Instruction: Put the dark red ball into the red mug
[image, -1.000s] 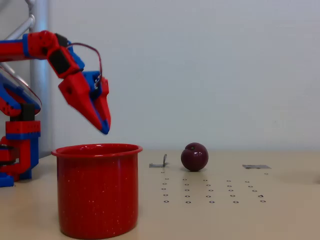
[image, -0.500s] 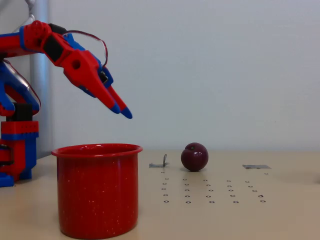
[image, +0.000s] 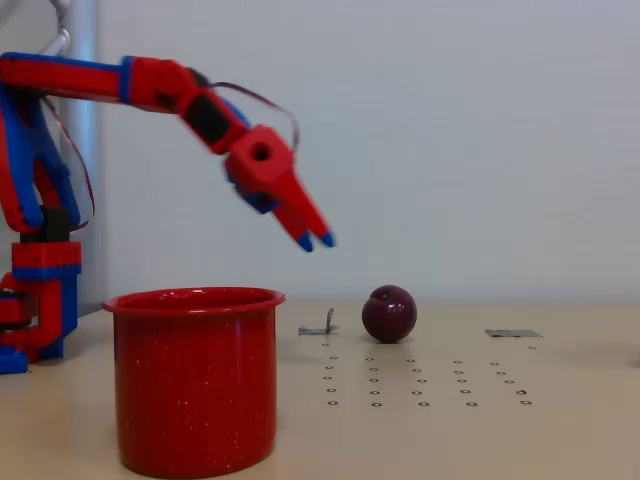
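Fixed view, side-on at table level. Red-and-blue two-finger gripper (image: 316, 240) in mid-air, angled down to the right, blue tips wide open, nothing held. Positioned above and left of small glossy dark maroon ball (image: 389, 313), well clear of it. Ball resting on beige tabletop (image: 560, 400), apart from everything. Large bright red speckled enamel mug (image: 195, 380) upright in foreground at left, rolled rim up, inside not visible from here. Small grey metal bracket (image: 320, 325) just left of ball. Grid of small holes (image: 425, 380) in tabletop in front of ball.
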